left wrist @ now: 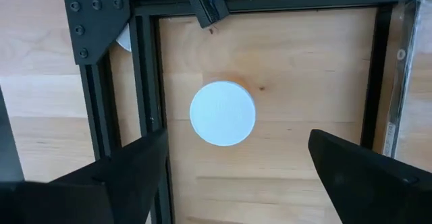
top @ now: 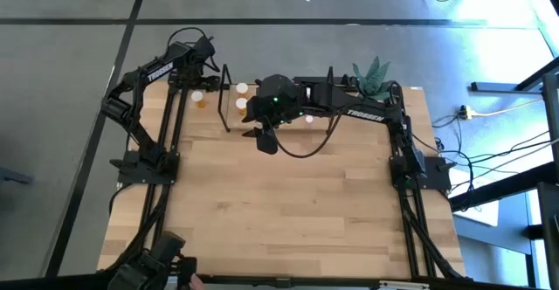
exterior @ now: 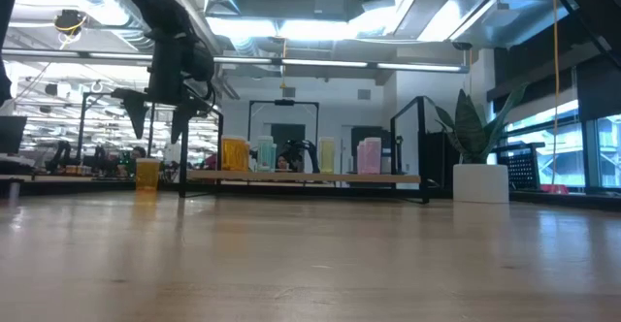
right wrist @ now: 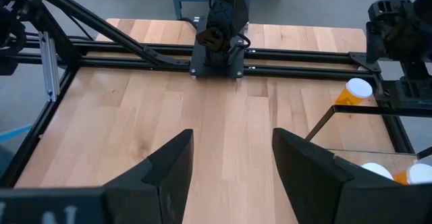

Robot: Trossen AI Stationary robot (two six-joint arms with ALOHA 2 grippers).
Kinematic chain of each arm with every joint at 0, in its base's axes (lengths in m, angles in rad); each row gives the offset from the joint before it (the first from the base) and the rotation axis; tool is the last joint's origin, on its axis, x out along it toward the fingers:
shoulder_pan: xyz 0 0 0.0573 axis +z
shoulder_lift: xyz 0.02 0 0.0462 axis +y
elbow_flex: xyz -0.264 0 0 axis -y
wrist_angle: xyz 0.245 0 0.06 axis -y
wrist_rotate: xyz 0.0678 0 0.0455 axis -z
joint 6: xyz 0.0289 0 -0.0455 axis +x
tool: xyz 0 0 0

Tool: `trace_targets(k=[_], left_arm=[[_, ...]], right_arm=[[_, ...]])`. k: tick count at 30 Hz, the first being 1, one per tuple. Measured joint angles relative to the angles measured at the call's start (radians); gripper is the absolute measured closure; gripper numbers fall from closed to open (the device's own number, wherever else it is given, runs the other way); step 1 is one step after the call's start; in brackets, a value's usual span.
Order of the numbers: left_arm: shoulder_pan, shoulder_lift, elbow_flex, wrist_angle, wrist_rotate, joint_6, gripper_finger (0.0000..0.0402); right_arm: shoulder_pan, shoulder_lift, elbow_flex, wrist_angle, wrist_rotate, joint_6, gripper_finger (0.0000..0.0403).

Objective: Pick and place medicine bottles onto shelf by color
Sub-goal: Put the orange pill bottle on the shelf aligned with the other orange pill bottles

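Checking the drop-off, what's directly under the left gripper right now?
An orange bottle stands on the table beneath the open left gripper. Its white cap covers the body; only an orange edge shows.

shelf (top: pixel 229 107) mostly hidden under right arm (top: pixel 349 107), bottle (right wrist: pixel 422 173) cropped by edge

The word "TROSSEN" stands in white letters on the left arm (top: pixel 160 70), along its upper link near the table's far left corner. The same word "TROSSEN" stands on the right arm (top: pixel 367 113), along the link reaching over the table's far edge. No other lettering can be read.
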Motion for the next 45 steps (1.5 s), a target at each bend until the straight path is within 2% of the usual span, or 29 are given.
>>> trace_targets(k=[6, 11, 18, 23, 25, 29, 32, 37, 45], left_arm=[[0.003, 0.0, 0.0, -0.002, 0.004, -0.024, 0.0048], [0.027, 0.0, 0.0, 0.023, 0.062, 0.027, 0.0049], [0.07, 0.0, 0.0, 0.084, 0.172, 0.297, 0.0049], [0.068, 0.001, 0.0, 0.099, 0.193, 0.528, 0.0049], [0.066, 0.001, 0.0, 0.101, 0.168, 0.596, 0.0049], [0.068, 0.001, 0.0, 0.098, 0.184, 0.652, 0.0049], [0.057, 0.001, 0.0, 0.096, 0.143, 0.61, 0.0049], [0.041, 0.015, 0.0, 0.079, 0.111, 0.626, 0.0049], [0.037, 0.031, 0.0, 0.004, 0.169, 0.912, 0.0049]], right_arm=[[0.0, 0.0, 0.0, 0.0, -0.002, 0.0, 0.0199], [0.0, 0.0, 0.0, 0.0, -0.002, 0.0, 0.0199], [0.0, 0.0, 0.0, 0.0, -0.002, 0.0, 0.0198], [0.0, 0.0, 0.0, 0.0, -0.002, 0.0, 0.0198], [0.0, 0.0, 0.0, 0.0, -0.002, 0.0, 0.0198], [0.0, 0.0, 0.0, 0.0, -0.002, 0.0, 0.0198], [0.0, 0.0, 0.0, 0.0, -0.002, 0.007, 0.0198], [-0.002, 0.0, 0.0, 0.0, -0.002, 0.03, 0.0198], [-0.002, 0.0, 0.0, 0.0, -0.002, 0.03, 0.0198]])
